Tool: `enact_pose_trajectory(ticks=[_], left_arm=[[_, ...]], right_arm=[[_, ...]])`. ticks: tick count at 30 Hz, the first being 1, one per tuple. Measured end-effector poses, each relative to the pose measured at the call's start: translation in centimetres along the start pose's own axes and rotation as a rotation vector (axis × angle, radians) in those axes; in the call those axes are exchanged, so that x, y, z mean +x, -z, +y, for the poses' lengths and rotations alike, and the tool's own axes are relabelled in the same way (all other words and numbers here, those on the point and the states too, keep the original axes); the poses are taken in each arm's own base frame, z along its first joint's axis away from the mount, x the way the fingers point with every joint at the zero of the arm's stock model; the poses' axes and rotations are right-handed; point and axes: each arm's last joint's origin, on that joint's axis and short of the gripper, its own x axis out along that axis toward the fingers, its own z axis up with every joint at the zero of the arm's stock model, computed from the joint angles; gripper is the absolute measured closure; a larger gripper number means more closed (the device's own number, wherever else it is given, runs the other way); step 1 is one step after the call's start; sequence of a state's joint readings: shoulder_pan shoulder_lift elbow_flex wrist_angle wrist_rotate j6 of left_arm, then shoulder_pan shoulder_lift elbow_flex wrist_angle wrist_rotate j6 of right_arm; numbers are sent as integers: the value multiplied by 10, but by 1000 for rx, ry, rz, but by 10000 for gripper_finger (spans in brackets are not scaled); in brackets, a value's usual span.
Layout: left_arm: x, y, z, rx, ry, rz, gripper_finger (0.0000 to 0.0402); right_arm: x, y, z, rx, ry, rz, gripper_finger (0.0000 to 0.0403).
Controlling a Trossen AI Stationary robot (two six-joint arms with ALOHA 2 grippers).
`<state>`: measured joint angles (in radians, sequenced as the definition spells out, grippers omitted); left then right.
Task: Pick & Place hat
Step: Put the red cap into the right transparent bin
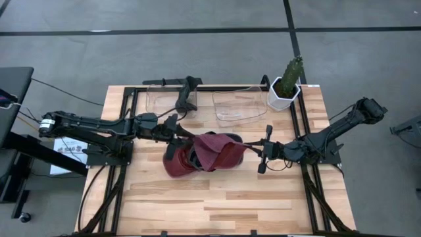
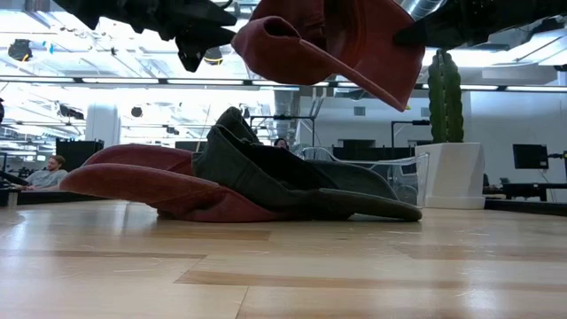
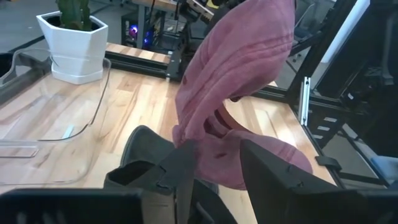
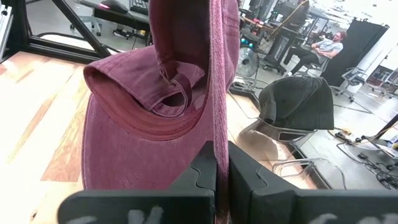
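You have the maroon hat (image 1: 217, 150) lifted off the counter (image 1: 223, 204), held up by the right arm alone above the pile at the middle. Your right pincer (image 4: 222, 163) is clamped flat on the hat's edge. Your left pincer (image 3: 216, 163) stands partly open with cloth between its fingers; the wrist view shows it has not yet closed on the fabric.

The risks from here: if the two arms pull apart once both grip the hat, the thin edge could slip out of the right pincer's hold. If the left pincer closes too loosely, the hat may stay hanging from one side. It hangs close over the pile, so a low carry could drag the other hats along.

By count: one maroon hat in the air, and on the counter a dark grey hat (image 2: 292, 177) lying on another maroon hat (image 2: 151, 182), and another dark hat at the back left tray, so at least four hats. There are two clear trays (image 1: 238, 106) at the back, one potted cactus (image 1: 287, 82) and two arms.
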<state>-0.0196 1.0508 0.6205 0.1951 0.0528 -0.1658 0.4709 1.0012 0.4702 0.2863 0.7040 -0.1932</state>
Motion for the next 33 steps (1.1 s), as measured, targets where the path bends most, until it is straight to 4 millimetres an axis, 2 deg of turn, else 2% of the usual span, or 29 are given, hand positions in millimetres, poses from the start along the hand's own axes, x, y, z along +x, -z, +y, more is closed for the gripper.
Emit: enact_pose_trajectory(ticks=[23, 33], left_arm=[[0, 0, -1, -26, 27, 4, 274], [12, 5, 0, -27, 26, 6, 274]], right_arm=[[0, -1, 0, 4, 1, -7, 401], [0, -1, 0, 8, 2, -11, 401]])
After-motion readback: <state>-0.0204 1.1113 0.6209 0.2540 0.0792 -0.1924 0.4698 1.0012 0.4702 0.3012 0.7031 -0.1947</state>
